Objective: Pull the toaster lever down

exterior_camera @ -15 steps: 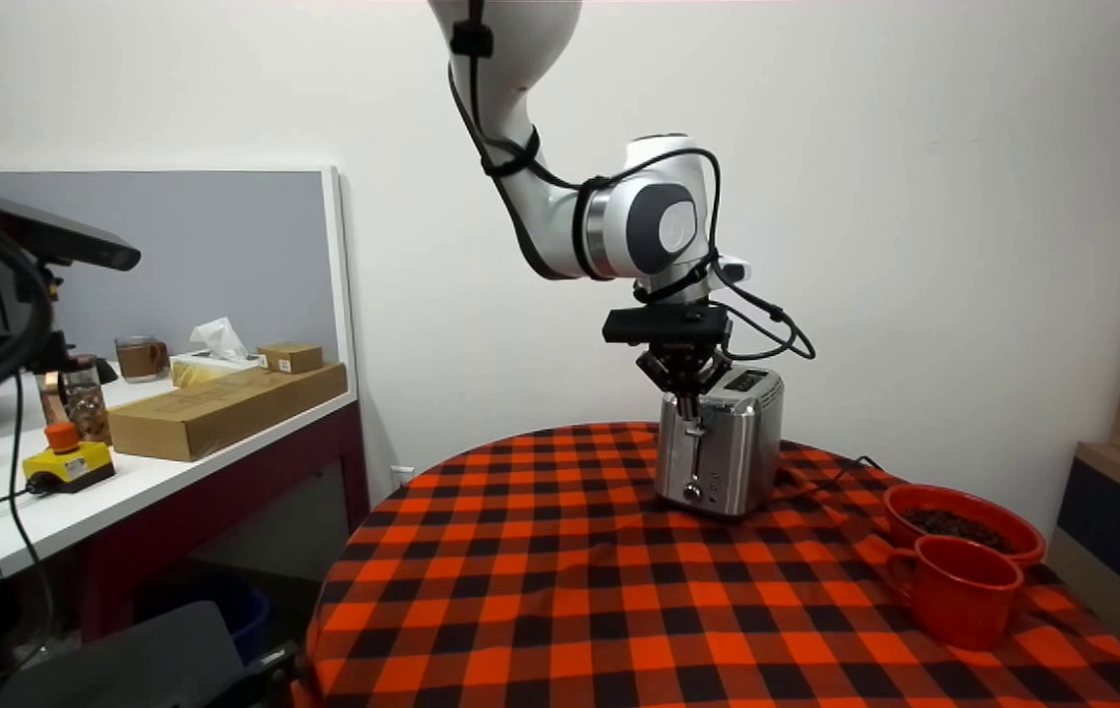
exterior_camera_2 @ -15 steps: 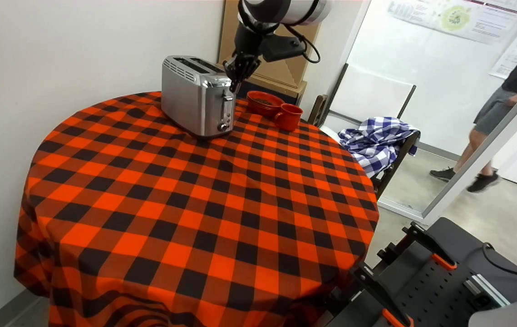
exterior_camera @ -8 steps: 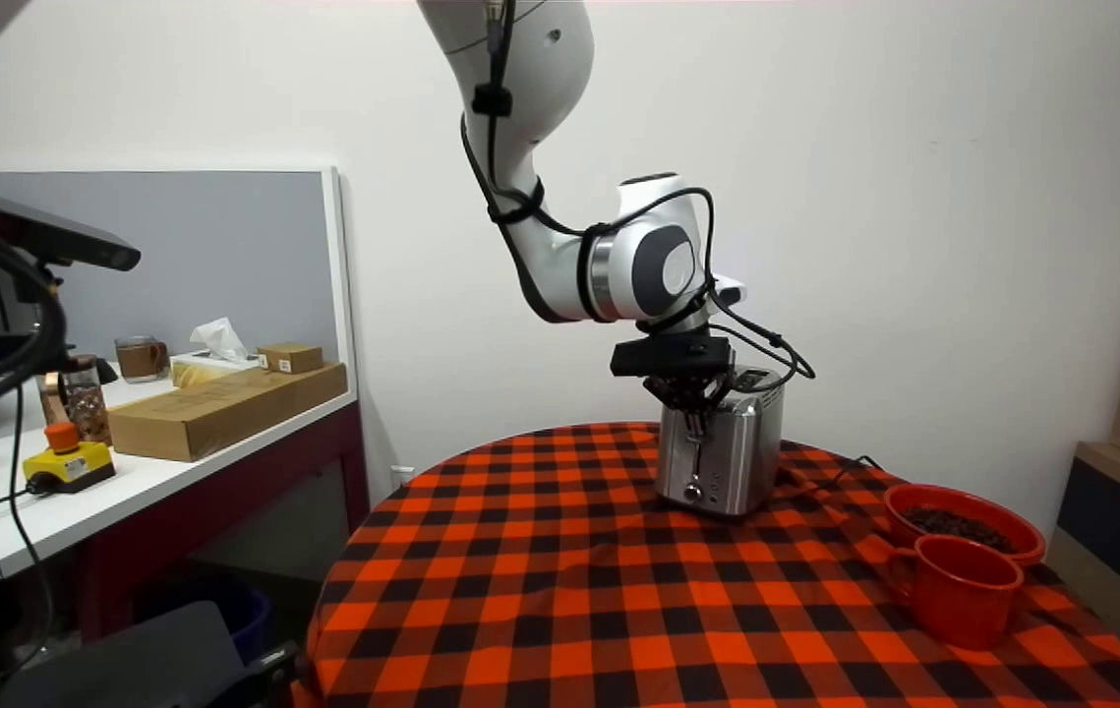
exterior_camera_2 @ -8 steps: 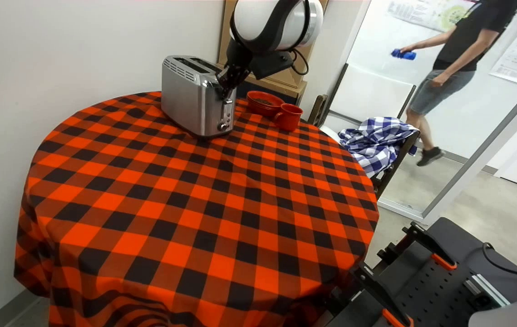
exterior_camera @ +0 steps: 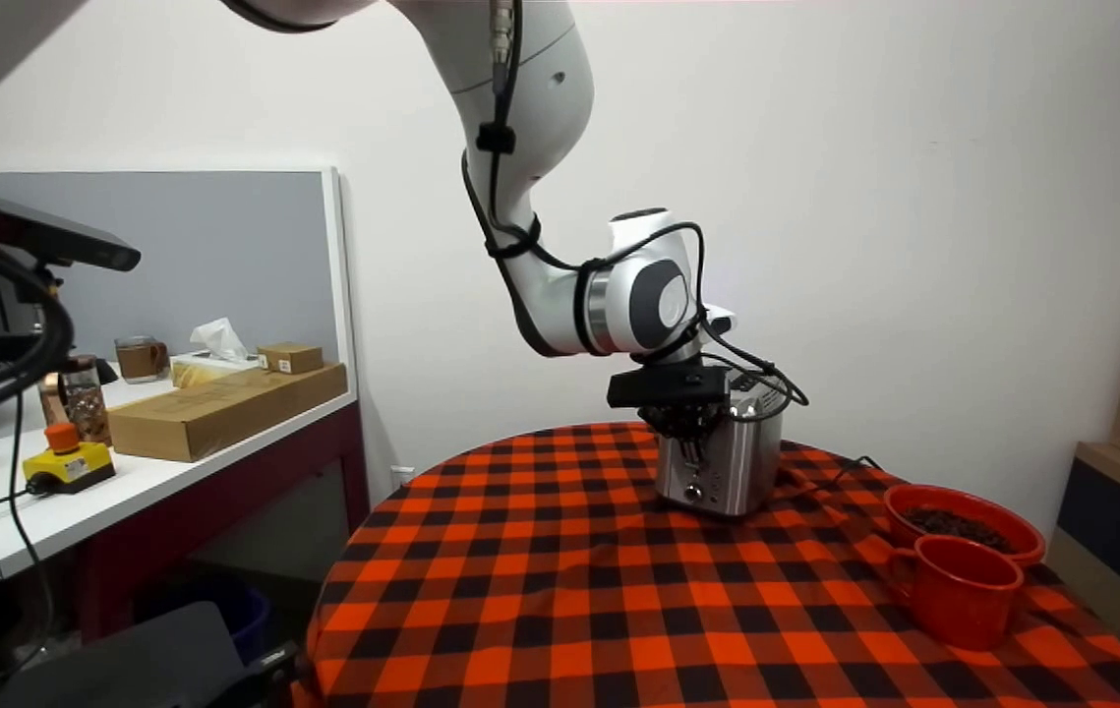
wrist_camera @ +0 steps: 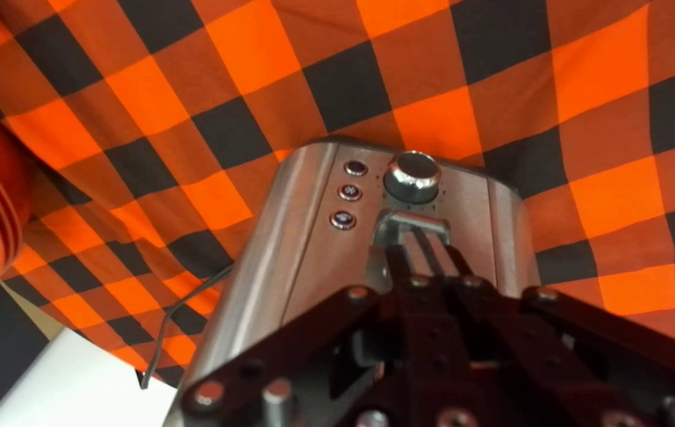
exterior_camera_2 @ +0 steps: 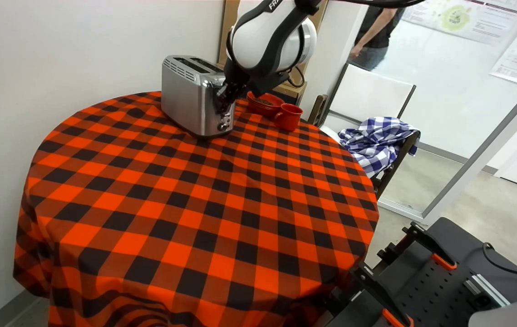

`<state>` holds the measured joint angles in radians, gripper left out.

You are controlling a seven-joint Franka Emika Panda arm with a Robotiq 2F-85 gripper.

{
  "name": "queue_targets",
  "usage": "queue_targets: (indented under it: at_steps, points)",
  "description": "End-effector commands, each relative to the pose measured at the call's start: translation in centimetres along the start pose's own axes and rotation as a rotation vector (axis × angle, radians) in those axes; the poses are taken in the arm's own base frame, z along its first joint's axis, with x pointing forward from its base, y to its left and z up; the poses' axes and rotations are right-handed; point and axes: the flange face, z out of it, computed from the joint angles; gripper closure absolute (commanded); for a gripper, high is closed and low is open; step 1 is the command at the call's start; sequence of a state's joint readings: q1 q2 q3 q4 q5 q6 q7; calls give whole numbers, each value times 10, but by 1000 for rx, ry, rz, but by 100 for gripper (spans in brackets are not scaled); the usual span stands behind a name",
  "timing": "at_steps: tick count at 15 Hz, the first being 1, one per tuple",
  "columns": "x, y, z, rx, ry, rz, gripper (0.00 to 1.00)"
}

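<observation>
The silver toaster [exterior_camera: 749, 462] stands upright near the back of the checked tablecloth; it also shows in an exterior view [exterior_camera_2: 183, 100]. In the wrist view its front panel has a round knob [wrist_camera: 413, 176], several small buttons [wrist_camera: 349, 191] and the metal lever [wrist_camera: 417, 221] low in its track, just above the knob. My gripper [wrist_camera: 426, 238] is shut, its fingers side by side with nothing visible between them. The fingertips rest at the lever, against its inner side. In both exterior views the gripper [exterior_camera: 692, 454] [exterior_camera_2: 221, 109] points down at the toaster's front and hides most of the lever track.
A red bowl [exterior_camera: 963, 521] with dark bits and a red mug [exterior_camera: 968, 595] stand to one side of the toaster. The toaster's cord [exterior_camera: 840, 477] runs behind it on the cloth. The wall is close behind. A chair with a blue checked cloth [exterior_camera_2: 378, 141] stands beside the table.
My gripper has moved down along the toaster's front, from the top of the lever track to just above the knob. The lever has gone down with it. A person in the background has walked past.
</observation>
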<state>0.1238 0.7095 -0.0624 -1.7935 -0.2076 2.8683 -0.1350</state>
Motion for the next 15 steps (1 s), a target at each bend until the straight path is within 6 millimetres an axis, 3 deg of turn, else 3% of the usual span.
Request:
queue_targets:
  at_steps: [1, 4, 7, 8, 10, 15]
  points:
    - [-14, -5, 32, 1, -44, -13, 100]
    - [-21, -6, 42, 7, -64, -15, 100]
    - [-13, -3, 32, 23, -77, 4, 100]
    - [-11, -3, 25, 33, -103, 2, 74]
    - [-4, 0, -3, 67, -174, -5, 66]
    - [-10, 27, -80, 159, -290, -24, 29]
